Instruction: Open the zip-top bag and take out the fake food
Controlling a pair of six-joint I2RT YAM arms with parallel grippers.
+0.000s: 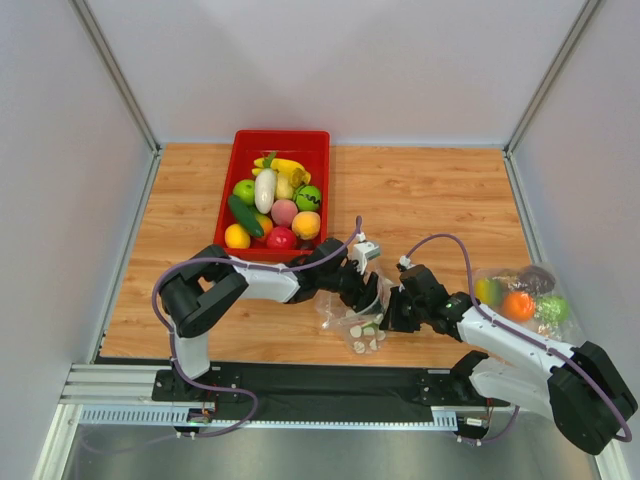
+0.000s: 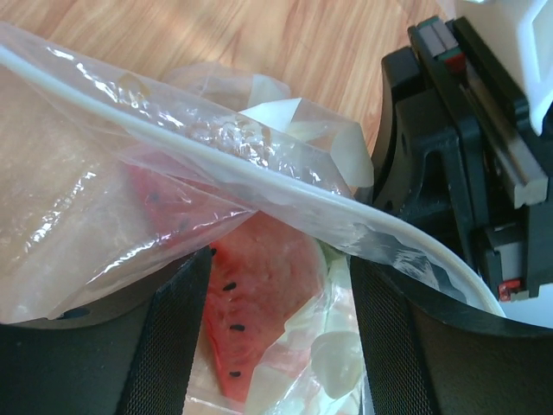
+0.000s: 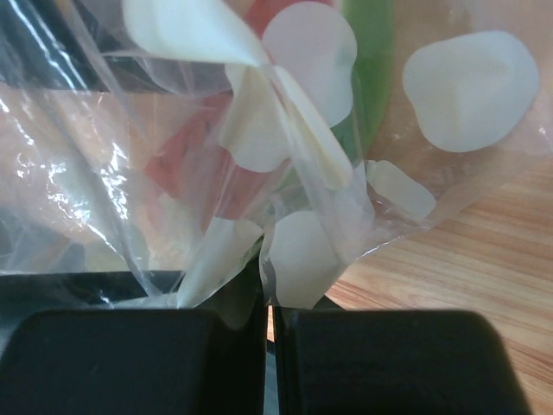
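Observation:
The zip-top bag, clear plastic with white round dots, lies crumpled on the wooden table between my two grippers. Seen from the left wrist, its white zip strip crosses the bag, and the fake food inside is a red watermelon slice with black seeds. My left gripper is open; its fingers reach into the bag's mouth with the slice between them, and the gripper has no grip on anything. My right gripper is shut on a fold of the bag at its jaws. The slice shows as a red blur.
A red tray of toy fruit and vegetables stands at the back, left of centre. A plain clear bag with orange, green and purple pieces lies at the right, beside my right arm. The right gripper's black body sits close to my left fingers.

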